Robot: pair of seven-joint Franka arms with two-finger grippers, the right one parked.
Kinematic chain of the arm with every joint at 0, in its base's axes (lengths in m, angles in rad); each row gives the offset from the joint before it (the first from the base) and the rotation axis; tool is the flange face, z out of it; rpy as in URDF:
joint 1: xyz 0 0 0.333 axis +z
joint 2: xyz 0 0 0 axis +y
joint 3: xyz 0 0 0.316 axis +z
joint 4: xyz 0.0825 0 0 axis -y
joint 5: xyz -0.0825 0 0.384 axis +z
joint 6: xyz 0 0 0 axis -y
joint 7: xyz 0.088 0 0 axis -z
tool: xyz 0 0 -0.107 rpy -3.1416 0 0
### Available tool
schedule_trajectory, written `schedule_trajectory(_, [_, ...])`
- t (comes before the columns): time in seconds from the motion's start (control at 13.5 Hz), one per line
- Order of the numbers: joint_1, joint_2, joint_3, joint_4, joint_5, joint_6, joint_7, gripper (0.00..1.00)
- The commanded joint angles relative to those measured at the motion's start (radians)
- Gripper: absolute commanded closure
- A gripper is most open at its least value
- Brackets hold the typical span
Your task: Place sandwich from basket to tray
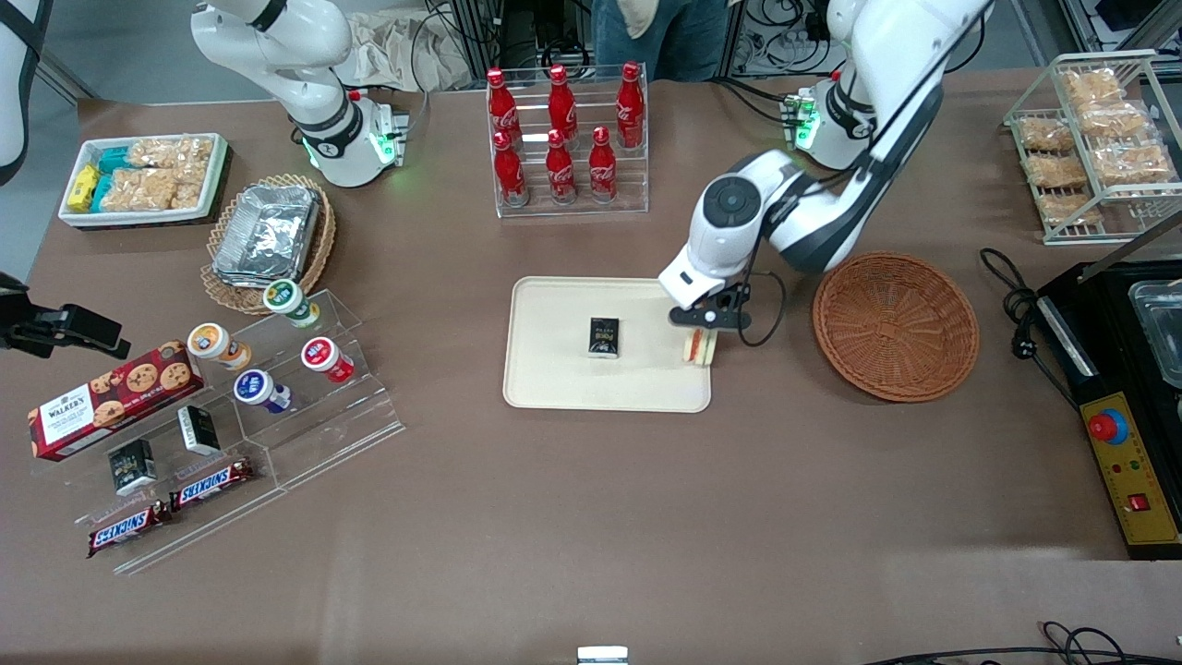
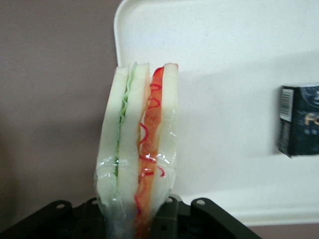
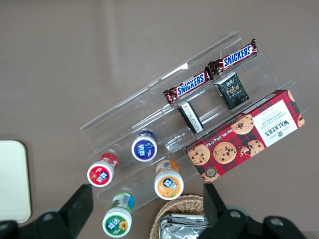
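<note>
Carry step basically done, I'd say. Hand (image 1: 704,325) pinching sandwich (image 1: 699,346) over tray (image 1: 554,388) edge nearest basket (image 1: 895,325), wedge in clingfilm, filling edge-on. Small black box (image 1: 605,336) sits mid-tray, well apart. Basket looks empty. Next I'd nudge inward, lower, let go.

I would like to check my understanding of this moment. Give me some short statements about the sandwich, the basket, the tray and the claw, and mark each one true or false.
1. The sandwich lies in the basket. False: the claw holds it at the tray's edge.
2. The basket has nothing in it. True.
3. A small dark box lies on the tray. True.
4. The claw is open and holds nothing. False: it is shut on the sandwich.
5. The tray is farther from the front camera than the red bottles. False: it is nearer.
</note>
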Motion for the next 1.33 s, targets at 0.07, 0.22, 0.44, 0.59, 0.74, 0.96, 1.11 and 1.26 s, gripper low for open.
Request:
schedule_trajectory(0.07, [-0.011,0.08,-0.002,0.041,0.083,0.027,-0.091,1.0])
schedule_trajectory(0.22, [-0.008,0.1,0.001,0.041,0.083,0.064,-0.091,1.0])
schedule_trajectory(0.44, [-0.017,0.129,0.003,0.052,0.086,0.064,-0.092,0.77])
schedule_trajectory(0.59, [-0.014,0.135,0.004,0.049,0.146,0.064,-0.097,0.0])
schedule_trajectory(0.74, [-0.016,0.125,0.003,0.052,0.142,0.051,-0.129,0.0])
schedule_trajectory(0.96, [0.025,0.054,-0.052,0.05,0.114,-0.055,-0.148,0.0])
schedule_trajectory(1.11, [0.036,-0.004,-0.088,0.116,0.102,-0.246,-0.131,0.0])
schedule_trajectory(1.26, [0.039,-0.044,-0.097,0.211,0.047,-0.328,-0.118,0.0])
